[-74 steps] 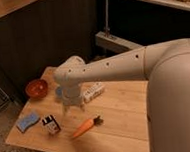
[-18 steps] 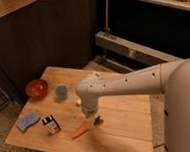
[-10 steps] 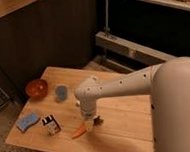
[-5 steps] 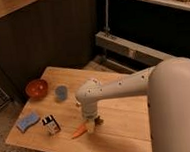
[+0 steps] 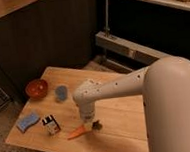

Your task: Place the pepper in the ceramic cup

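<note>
The gripper (image 5: pixel 88 124) is low over the stem end of the pepper (image 5: pixel 77 133), which lies flat on the surface (image 5: pixel 116 108) near the front edge. The fingers have closed on the pepper.

Risks: a pinch at the tapered end could slip or spin the pepper off the edge. The cup (image 5: pixel 61 93) stands well apart, beside the bowl (image 5: pixel 36 88); its narrow mouth invites a miss.
</note>
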